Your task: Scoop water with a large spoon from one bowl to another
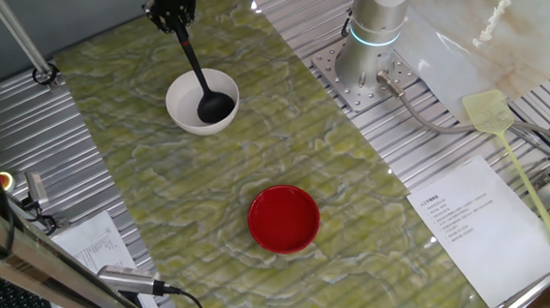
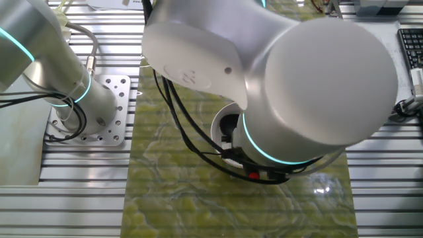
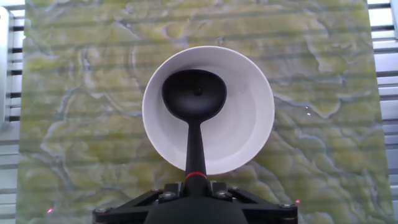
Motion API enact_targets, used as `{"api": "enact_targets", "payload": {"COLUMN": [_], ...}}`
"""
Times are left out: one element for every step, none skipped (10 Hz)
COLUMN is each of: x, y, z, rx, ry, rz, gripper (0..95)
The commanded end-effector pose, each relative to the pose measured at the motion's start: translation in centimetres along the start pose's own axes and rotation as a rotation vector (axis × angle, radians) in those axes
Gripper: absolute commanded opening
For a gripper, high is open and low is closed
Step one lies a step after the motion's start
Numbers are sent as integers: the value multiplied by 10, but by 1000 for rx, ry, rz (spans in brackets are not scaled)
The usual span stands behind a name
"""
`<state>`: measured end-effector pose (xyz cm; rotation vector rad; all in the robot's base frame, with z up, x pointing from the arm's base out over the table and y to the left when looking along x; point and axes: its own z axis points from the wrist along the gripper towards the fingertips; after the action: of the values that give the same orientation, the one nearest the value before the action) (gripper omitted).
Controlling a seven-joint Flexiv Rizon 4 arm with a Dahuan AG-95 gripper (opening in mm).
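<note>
My gripper [image 1: 170,8] is matt black, hard-looking, with small metal screws showing in the hand view. The large spoon [image 3: 194,99] I hold is black with a dull satin sheen, plastic by the look. Its scoop sits in the white bowl [image 3: 249,118], smooth and softly glossy. Nearer the camera than that bowl in one fixed view, the red bowl [image 1: 283,218] is glossy plastic. Under both lies a green marbled mat [image 1: 157,133], slightly shiny, over ribbed bare metal [image 1: 20,123]. Right of the red bowl lies a sheet of matt white paper [image 1: 469,223].
</note>
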<state>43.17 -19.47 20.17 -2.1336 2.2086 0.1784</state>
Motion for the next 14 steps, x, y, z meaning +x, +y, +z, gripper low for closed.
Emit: {"api": "enact_targets", "payload": {"x": [1, 2, 3, 3, 3, 3, 3, 3, 3, 3, 4, 4, 4, 4], "y": [1, 3, 4, 4, 4, 4, 4, 4, 4, 4, 5, 5, 5, 4], "z": [2, 4, 5, 5, 5, 5, 5, 5, 5, 5, 5, 5, 5, 5], "rx": [8, 13, 18, 21, 28, 31, 32, 38, 43, 45, 48, 53, 66, 70], "ry": [-2, -8, -18, -21, -22, -26, -32, -37, -38, -40, -40, -42, -41, -43], "rz": [-2, -2, -4, -4, -10, -13, -14, -15, -16, -17, -17, -6, 25, 32], "gripper": [0, 0, 0, 0, 0, 0, 0, 0, 0, 0, 0, 0, 0, 0]}}
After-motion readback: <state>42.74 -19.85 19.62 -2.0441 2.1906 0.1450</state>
